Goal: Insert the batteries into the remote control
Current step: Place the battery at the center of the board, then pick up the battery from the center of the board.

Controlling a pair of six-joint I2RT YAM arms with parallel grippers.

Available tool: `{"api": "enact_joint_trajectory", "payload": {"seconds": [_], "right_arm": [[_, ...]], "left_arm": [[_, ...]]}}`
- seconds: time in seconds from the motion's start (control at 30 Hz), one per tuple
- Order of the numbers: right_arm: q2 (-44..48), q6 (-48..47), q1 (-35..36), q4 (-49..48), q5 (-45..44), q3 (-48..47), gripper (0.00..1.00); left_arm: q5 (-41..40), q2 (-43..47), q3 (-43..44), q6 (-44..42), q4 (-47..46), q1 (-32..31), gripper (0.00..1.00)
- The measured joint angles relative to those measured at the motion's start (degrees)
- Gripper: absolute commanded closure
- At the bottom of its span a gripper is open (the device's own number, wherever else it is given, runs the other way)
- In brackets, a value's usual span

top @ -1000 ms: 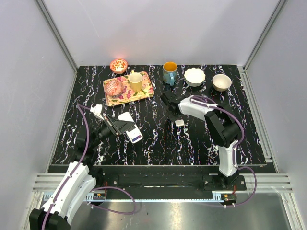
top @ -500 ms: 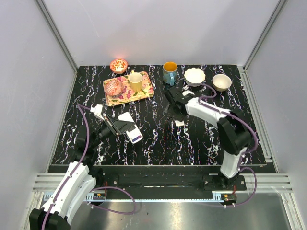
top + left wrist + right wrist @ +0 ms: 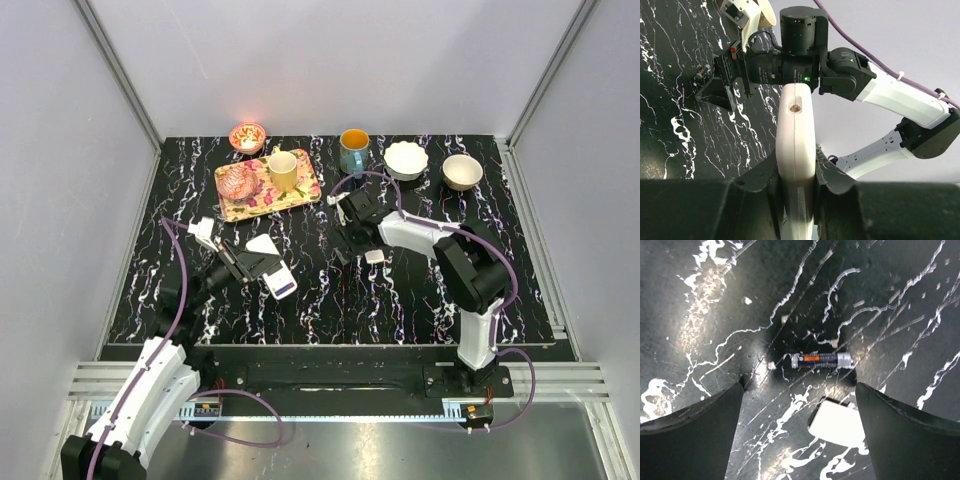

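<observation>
Battery (image 3: 820, 360), dark with an orange band, lies on the marbled table (image 3: 715, 290) just beside the white cover piece (image 3: 837, 422), and your right gripper (image 3: 800, 410) hangs over both with jaws spread wide. Well to the left of that cover, your left gripper (image 3: 796, 187) pinches the white remote control (image 3: 796, 135) on its edges.

The remote control (image 3: 795, 131), white and slim, sits edge-on, clamped in the left gripper (image 3: 796, 172) off the table (image 3: 670, 125). One battery (image 3: 821, 360), dark with an orange band, perhaps purplish, lies flat on the table
</observation>
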State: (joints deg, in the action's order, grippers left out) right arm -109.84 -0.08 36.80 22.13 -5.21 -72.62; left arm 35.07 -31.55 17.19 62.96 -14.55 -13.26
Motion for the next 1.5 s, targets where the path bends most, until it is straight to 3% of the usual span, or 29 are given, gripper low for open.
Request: {"api": "enact_joint_trajectory", "payload": {"seconds": [0.33, 0.9, 1.23, 1.5], "right_arm": [[-1.99, -7.19, -1.18, -0.48, 3.04, -2.71, 0.05], [-4.79, -7.85, -4.94, -0.13, 8.41, -4.79, 0.18], [-5.03, -7.8, -4.94, -0.44, 8.39, -4.96, 0.29], [-5.03, -7.39, -4.92, -0.52, 7.91, -4.94, 0.44]], "left_arm": [[0.04, -0.07, 0.0, -2.12, 2.27, 0.0, 1.0], [0.02, -1.62, 0.0, -2.8, 2.21, -0.04, 1.0], [0.07, -2.62, -0.02, -2.78, 1.2, -0.04, 1.0], [0.15, -2.84, -0.81, -2.75, 0.72, -0.04, 1.0]]}}
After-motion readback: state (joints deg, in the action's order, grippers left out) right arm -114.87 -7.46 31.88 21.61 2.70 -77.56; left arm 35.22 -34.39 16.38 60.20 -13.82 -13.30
